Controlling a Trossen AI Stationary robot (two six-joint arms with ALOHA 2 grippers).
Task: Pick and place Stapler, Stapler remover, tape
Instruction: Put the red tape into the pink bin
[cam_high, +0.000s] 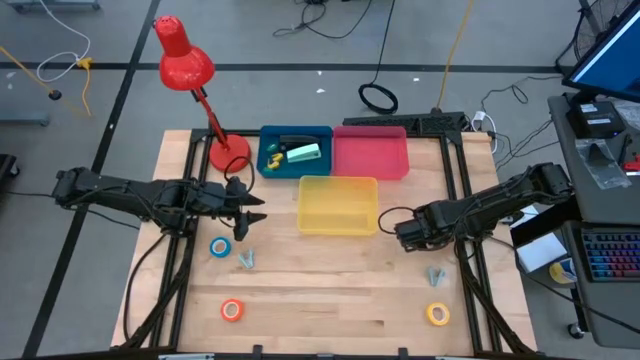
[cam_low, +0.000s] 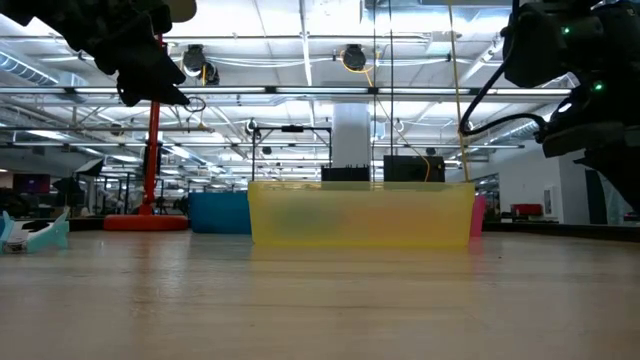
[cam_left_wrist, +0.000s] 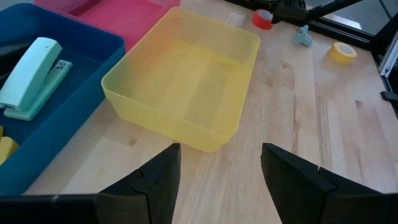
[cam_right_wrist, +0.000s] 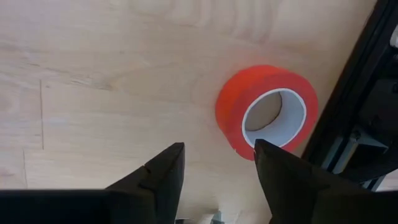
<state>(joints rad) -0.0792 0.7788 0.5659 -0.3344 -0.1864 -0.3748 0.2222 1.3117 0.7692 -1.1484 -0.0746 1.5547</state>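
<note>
Red tape roll (cam_right_wrist: 267, 112) lies flat on the table (cam_right_wrist: 93, 74) beside the dark frame rail, directly under the right pincer (cam_right_wrist: 219, 165), whose fingers stand apart and empty above it. A good grasp likely means shifting over so the fingers straddle the ring, then descending straight, before carrying it to the yellow bin (cam_high: 338, 205). Left pincer (cam_left_wrist: 217, 177) hovers apart near the blue bin (cam_left_wrist: 56, 118).

Bare wood before the yellow bin (cam_high: 338, 205), black frame rail (cam_right_wrist: 348, 106) beside red tape (cam_right_wrist: 267, 110).
</note>
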